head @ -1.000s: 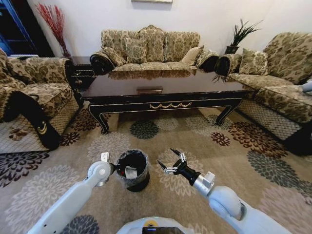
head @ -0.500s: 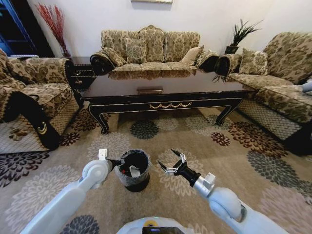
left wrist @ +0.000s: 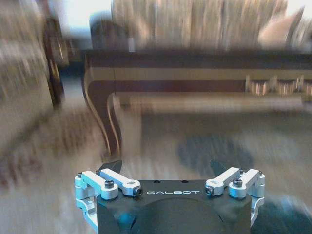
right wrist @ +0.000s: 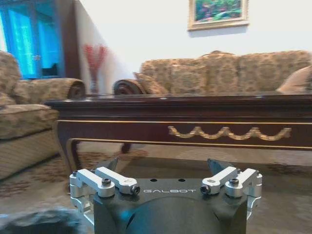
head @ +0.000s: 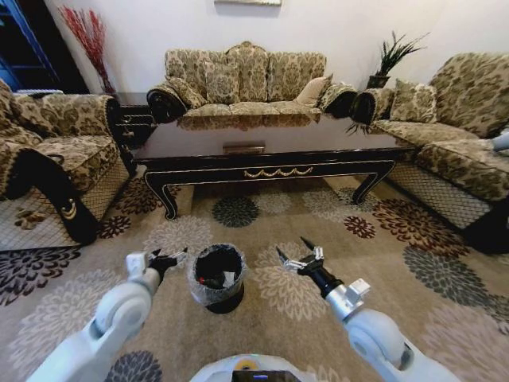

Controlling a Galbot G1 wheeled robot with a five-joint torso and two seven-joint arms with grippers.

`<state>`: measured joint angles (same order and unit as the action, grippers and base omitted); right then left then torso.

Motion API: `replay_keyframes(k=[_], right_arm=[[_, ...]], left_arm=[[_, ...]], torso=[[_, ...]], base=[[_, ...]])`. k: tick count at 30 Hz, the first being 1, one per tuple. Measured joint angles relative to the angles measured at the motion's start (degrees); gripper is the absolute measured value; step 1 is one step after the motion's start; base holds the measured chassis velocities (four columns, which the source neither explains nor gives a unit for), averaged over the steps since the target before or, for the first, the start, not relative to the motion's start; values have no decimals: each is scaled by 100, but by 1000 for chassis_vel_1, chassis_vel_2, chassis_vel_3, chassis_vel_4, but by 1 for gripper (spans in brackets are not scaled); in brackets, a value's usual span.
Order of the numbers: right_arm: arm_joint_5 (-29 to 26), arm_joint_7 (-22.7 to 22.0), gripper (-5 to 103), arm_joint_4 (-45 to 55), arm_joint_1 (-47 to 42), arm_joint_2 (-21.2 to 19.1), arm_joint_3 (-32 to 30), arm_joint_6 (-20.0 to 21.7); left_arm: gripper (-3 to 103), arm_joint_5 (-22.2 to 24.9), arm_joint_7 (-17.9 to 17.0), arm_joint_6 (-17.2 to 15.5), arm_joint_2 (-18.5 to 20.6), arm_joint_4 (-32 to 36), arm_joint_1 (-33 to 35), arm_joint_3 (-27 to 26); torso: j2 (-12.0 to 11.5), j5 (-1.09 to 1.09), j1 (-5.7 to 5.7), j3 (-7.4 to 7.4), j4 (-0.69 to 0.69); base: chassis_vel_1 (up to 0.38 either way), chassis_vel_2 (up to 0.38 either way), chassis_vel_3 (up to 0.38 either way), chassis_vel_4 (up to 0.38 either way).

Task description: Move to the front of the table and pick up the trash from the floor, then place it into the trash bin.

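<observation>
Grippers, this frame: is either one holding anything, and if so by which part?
Nothing is held. The left gripper and right gripper are both open and empty, flanking the trash bin.

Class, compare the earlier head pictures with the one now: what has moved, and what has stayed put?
The left gripper has drawn back from over the trash bin to its left side, fingers open and empty. The right gripper shifted slightly right and away from the robot, open. White trash lies inside the bin. Bin, table and floor are unchanged.
</observation>
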<state>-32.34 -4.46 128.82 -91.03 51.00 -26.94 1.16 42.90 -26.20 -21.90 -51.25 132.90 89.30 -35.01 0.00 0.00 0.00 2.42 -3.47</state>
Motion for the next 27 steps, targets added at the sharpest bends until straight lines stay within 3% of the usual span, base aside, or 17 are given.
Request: replay_keyframes(k=[2, 4, 6, 10, 11, 15, 16, 19, 24, 27], right_arm=[[152, 165, 100, -98, -81, 128, -178, -107], [301, 304, 100, -161, -173, 256, -325, -280], [343, 332, 100, -186, -199, 291, -367, -336], [563, 512, 100, -417, -535, 577, -803, -761], [563, 512, 100, -417, -535, 577, -803, -761], [578, 633, 100, -744, -616, 709, -1131, -1034], [578, 633, 100, -744, -616, 709, -1131, -1034], [564, 716, 100, -1041, -630, 770, -1295, -1215], [500, 886, 100, -1403, -686, 831, -1361, -1430], [501, 982, 100, -1544, -703, 856, -1348, -1541]], left_arm=[[100, -858, 383, 573, -318, 45, 436, -289], [100, -1360, 625, 967, -609, 94, 822, -429], [100, -1452, 681, 1050, -682, 115, 927, -443], [100, -2093, 854, 1759, -989, 96, 1338, -232], [100, -2093, 854, 1759, -989, 96, 1338, -232], [100, -2506, 942, 2754, -1360, -12, 1970, -278], [100, -2506, 942, 2754, -1360, -12, 1970, -278], [100, -2691, 1044, 3260, -1584, -113, 2386, -403], [100, -2848, 1122, 3662, -1823, -286, 2688, -373], [100, -2892, 1145, 3717, -1943, -325, 2727, -242]], torso=[[0, 1, 0, 0, 2], [0, -2, 0, 0, 1], [0, -1, 0, 0, 1], [0, 0, 0, 0, -3], [0, 0, 0, 0, -3], [0, 1, 0, 0, 2], [0, 1, 0, 0, 2], [0, 1, 0, 0, 1], [0, 1, 0, 0, 1], [0, 0, 0, 1, 0]], base=[[0, 0, 0, 0], [0, 0, 0, 0], [0, 0, 0, 0], [0, 0, 0, 0], [0, 0, 0, 0], [0, 0, 0, 0], [0, 0, 0, 0], [0, 0, 0, 0], [0, 0, 0, 0], [0, 0, 0, 0]])
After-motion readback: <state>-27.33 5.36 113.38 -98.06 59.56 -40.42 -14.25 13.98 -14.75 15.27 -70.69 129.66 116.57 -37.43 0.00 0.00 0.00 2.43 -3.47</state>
